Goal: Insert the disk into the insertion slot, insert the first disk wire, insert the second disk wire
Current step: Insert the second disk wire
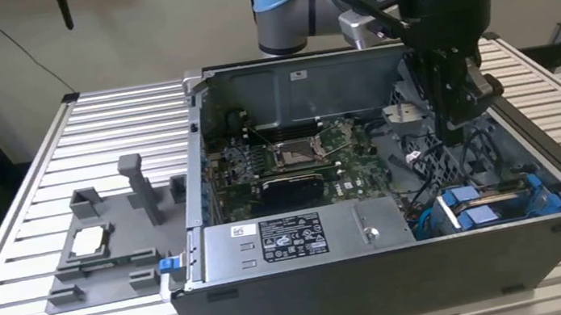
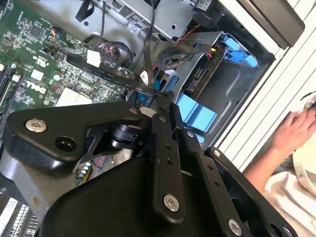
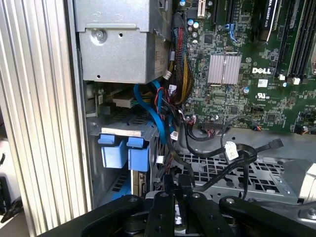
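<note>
End effector (image 1: pixel 456 133) on the robot arm reaches down into an open computer case (image 1: pixel 407 287), fingers drawn narrow and pinching a black wire (image 2: pixel 113 74) at their tips, as the second wrist view shows. Just beyond those tips lies the disk (image 1: pixel 483 208). Its bright blue carrier tabs stand out in both wrist views, and it is seated in the insertion slot (image 2: pixel 242 84), the dark-grey cage at the case's front corner on the exterior view's right. A tangle of black, red and blue cables (image 3: pixel 163 123) runs between the cage and the green motherboard (image 1: pixel 302 155), which fills the middle of the case. The grey power-supply box (image 1: pixel 292 241) sits along the case's front edge, beside the cage on the exterior view's left.

The case rests on a slatted metal table (image 1: pixel 123 121), toward its edge on the exterior view's right. A grey plastic fixture (image 1: pixel 109 261) carrying a small silver part (image 1: pixel 90 241) lies on the table just beside the case, on the exterior view's left. In the second wrist view a person's hand (image 2: pixel 296 131) lies over the table slats outside the case wall.
</note>
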You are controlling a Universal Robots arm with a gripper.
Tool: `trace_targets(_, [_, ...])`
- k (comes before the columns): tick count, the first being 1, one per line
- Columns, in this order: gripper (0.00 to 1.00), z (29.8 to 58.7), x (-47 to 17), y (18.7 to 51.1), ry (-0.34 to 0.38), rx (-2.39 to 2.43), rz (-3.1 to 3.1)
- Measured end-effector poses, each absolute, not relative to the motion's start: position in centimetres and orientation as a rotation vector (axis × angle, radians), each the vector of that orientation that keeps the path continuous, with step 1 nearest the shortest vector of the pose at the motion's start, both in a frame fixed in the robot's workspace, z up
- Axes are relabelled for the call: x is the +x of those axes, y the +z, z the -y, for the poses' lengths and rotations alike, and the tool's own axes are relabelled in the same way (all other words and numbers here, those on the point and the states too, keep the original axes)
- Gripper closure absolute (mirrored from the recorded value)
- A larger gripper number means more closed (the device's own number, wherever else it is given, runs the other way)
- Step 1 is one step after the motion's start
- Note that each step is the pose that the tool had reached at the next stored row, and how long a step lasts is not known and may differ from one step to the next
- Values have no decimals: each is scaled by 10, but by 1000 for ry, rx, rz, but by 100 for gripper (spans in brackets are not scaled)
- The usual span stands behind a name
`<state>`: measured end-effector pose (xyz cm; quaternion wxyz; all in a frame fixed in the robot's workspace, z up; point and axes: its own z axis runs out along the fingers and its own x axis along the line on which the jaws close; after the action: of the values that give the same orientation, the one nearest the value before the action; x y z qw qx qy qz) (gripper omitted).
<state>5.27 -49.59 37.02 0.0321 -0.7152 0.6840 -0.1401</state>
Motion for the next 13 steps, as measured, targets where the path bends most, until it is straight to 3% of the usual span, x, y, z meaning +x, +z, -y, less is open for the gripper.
trace_targets(9, [84, 496, 53, 370, -432, -2203, -2106])
trace_targets(13, [76, 495, 53, 370, -433, -2203, -2106])
